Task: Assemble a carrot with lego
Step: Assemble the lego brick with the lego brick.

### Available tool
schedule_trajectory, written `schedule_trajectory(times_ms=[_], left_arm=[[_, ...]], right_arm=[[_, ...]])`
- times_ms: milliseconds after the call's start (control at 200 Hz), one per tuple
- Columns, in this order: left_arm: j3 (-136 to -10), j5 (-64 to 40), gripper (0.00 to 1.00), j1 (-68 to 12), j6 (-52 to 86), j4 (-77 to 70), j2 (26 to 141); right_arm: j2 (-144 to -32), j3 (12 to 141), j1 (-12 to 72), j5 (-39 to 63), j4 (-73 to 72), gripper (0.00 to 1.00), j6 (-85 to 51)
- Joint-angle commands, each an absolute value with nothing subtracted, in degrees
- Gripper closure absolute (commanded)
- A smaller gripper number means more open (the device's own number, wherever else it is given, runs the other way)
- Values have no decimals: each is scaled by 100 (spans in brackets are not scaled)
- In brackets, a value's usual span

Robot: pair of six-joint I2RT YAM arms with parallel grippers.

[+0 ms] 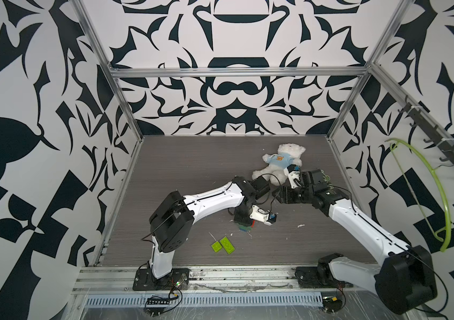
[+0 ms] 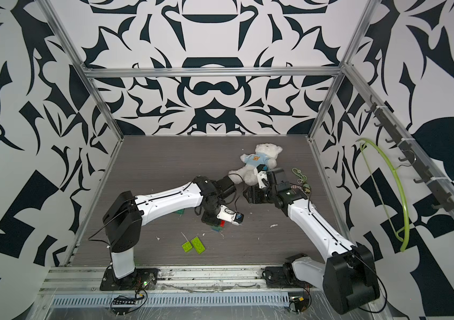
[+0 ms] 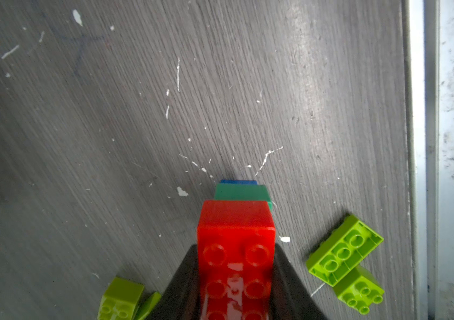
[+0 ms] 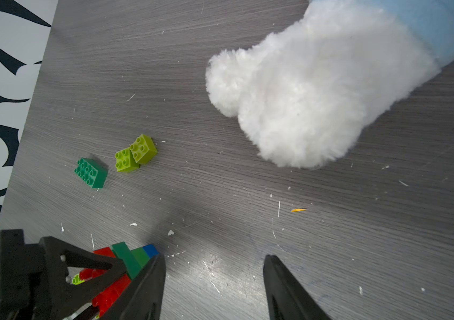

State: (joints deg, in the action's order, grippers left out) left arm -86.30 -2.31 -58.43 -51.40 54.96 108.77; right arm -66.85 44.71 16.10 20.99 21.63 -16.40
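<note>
Left gripper (image 3: 235,246) is clamped on the red brick (image 3: 235,221) of the carrot (image 3: 241,194), a red-green-blue stack low over the worktop (image 3: 220,83). Right gripper (image 4: 215,257), jaws apart and empty, hangs near the teddy bear (image 4: 303,97).

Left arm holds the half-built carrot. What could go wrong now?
The left gripper grips only the red brick; the green and blue layers project past the fingers and might snap off under pressure. Two lime bricks lie beside them and could get knocked. The open right gripper sits near the teddy bear and may snag it.
</note>
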Motion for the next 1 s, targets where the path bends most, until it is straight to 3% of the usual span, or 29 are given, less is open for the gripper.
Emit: schedule_trajectory(times_ms=[0,295,1000], left_arm=[[-8473,-323,87,-5810,-4959,5384,10580],[-8123,-480,83,-5790,-5385,5297,10222],[-8331,-365,81,-5766,-5581,5301,10784]], right_arm=[[-6680,4543,1582,2037,2180,39,-1612],[-6724,4539,1582,2037,2173,39,-1606],[-6724,4526,1582,2100,2143,39,-1612]])
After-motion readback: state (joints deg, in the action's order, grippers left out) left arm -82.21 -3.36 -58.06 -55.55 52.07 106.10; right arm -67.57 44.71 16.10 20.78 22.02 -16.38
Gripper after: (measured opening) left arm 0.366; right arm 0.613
